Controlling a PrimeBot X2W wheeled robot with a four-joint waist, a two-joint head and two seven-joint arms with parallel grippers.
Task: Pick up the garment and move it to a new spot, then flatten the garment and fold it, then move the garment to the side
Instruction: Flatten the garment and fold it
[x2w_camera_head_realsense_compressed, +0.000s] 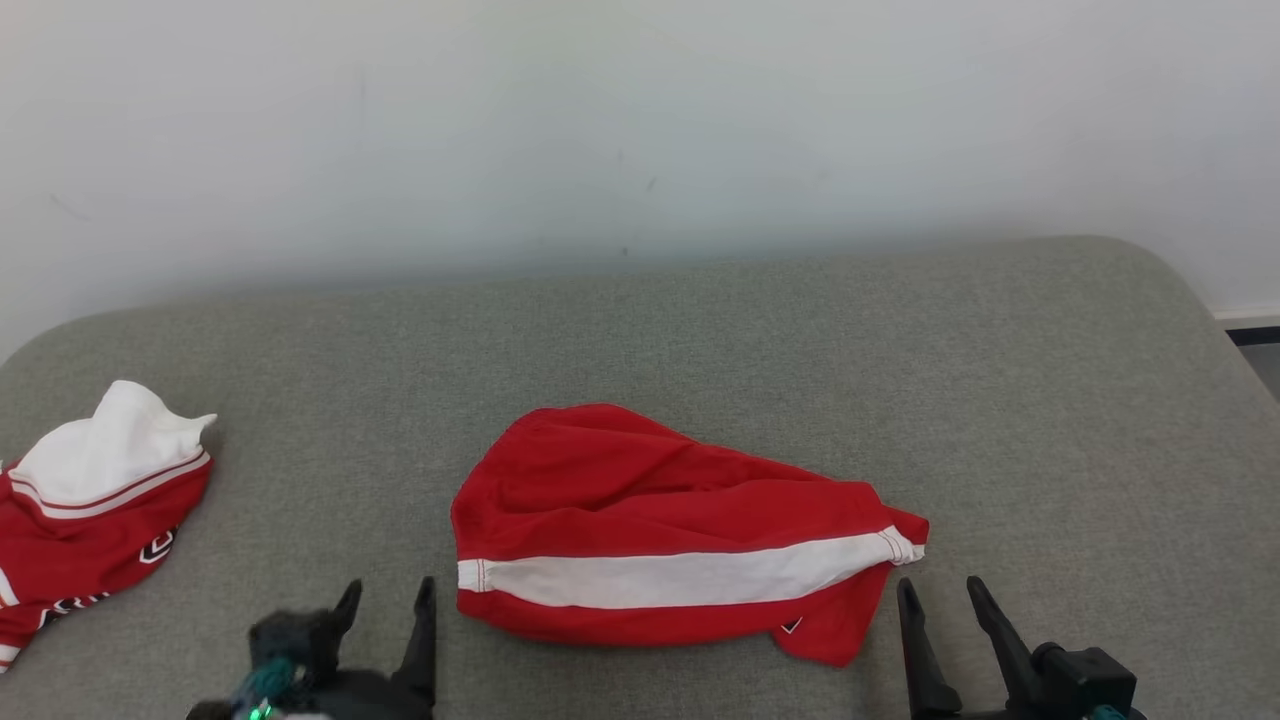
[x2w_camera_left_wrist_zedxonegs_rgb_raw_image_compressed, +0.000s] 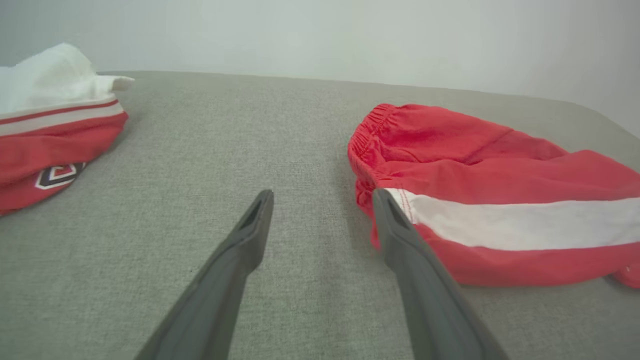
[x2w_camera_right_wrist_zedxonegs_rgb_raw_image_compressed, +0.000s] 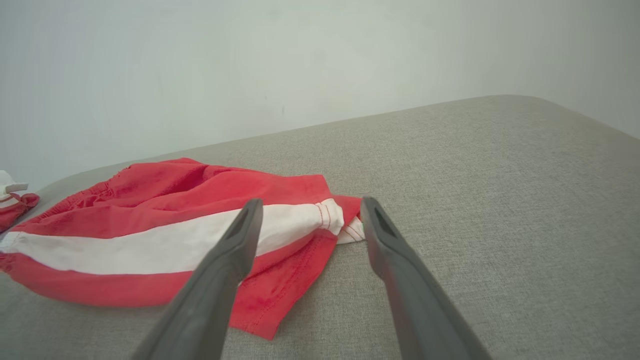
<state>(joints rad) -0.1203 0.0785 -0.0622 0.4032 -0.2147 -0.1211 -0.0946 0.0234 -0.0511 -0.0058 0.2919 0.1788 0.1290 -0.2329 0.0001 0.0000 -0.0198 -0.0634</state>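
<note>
**Item 1. Shorts** (x2w_camera_head_realsense_compressed: 680, 530): red, with a broad white stripe (x2w_camera_head_realsense_compressed: 680, 578) running along their length. They lie loosely crumpled at the middle of the tabletop (x2w_camera_head_realsense_compressed: 700, 320), close to its near edge. The gathered waistband (x2w_camera_left_wrist_zedxonegs_rgb_raw_image_compressed: 367, 135) is at the robot's left end and the leg hem (x2w_camera_right_wrist_zedxonegs_rgb_raw_image_compressed: 300, 280) at its right end. Nothing holds them.

**Item 2. Left tool** (x2w_camera_head_realsense_compressed: 388, 590): both dark fingers are spread wide, with nothing between them. It is at the near edge, just beside the waistband end of the shorts. In the left wrist view one finger (x2w_camera_left_wrist_zedxonegs_rgb_raw_image_compressed: 400, 235) overlaps the corner where the stripe begins; whether it touches the cloth cannot be told.

**Item 3. Right tool** (x2w_camera_head_realsense_compressed: 940, 585): its fingers are likewise spread wide and grip nothing. It is at the near edge, just beside the hem end of the shorts. In the right wrist view the end of the stripe shows in the gap between the fingers.

**Item 4. Jersey** (x2w_camera_head_realsense_compressed: 90, 520): red and white with dark lettering, bunched in a heap. It is at the far left of the tabletop, well apart from the shorts.

**Item 5. Tabletop**: covered in grey woven fabric, with rounded far corners.

**Item 6. Wall** (x2w_camera_head_realsense_compressed: 600, 120): plain and pale, behind the far edge.
</note>
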